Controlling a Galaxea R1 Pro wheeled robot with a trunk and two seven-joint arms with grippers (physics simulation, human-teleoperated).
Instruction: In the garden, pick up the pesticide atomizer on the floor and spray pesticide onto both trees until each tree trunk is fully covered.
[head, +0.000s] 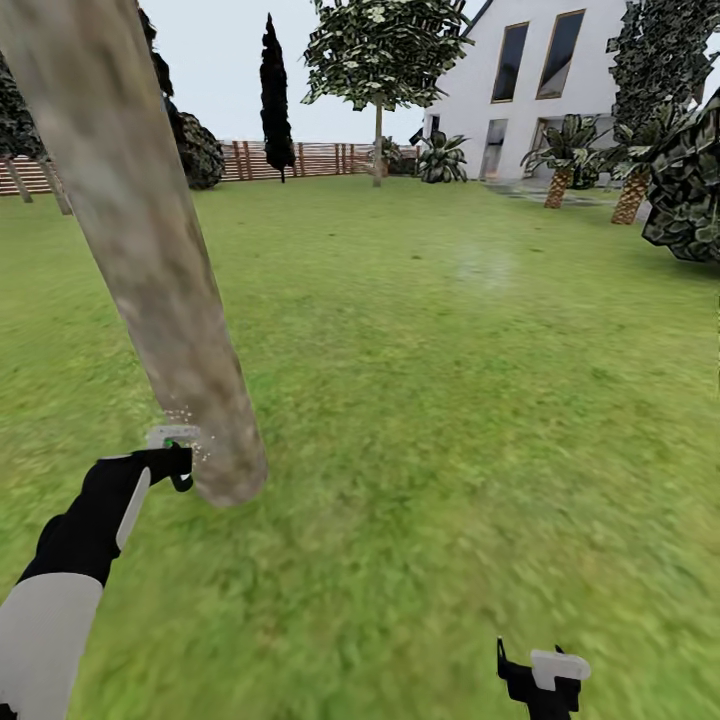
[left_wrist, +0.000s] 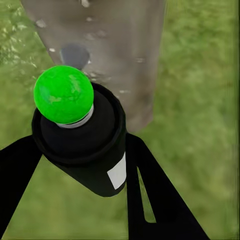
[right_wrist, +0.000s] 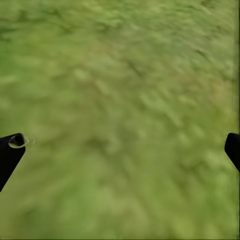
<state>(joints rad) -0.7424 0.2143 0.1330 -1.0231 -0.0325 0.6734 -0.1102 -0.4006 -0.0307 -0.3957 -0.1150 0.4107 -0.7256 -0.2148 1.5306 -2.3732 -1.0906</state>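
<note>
A thick, pale grey-brown mottled tree trunk (head: 150, 250) leans across the left of the head view, rooted in the lawn. My left gripper (head: 170, 458) is right beside its base, shut on the pesticide atomizer (left_wrist: 80, 145), a black body whose round tip (left_wrist: 63, 94) glows bright green. The tip points at the trunk (left_wrist: 125, 50) from very close. Whitish pesticide specks (head: 185, 420) float between nozzle and bark, and specks (left_wrist: 90, 37) dot the trunk. My right gripper (head: 540, 680) hangs low over grass, open and empty (right_wrist: 120, 150). Another leafy tree (head: 378, 130) stands far back.
Green lawn (head: 430, 400) spreads wide to the right and ahead. A brown slat fence (head: 300, 158) closes the back, with a slim dark cypress (head: 275, 100). A white house (head: 540, 90), palms (head: 560, 170) and a dark leafy bush (head: 690, 190) stand at the right.
</note>
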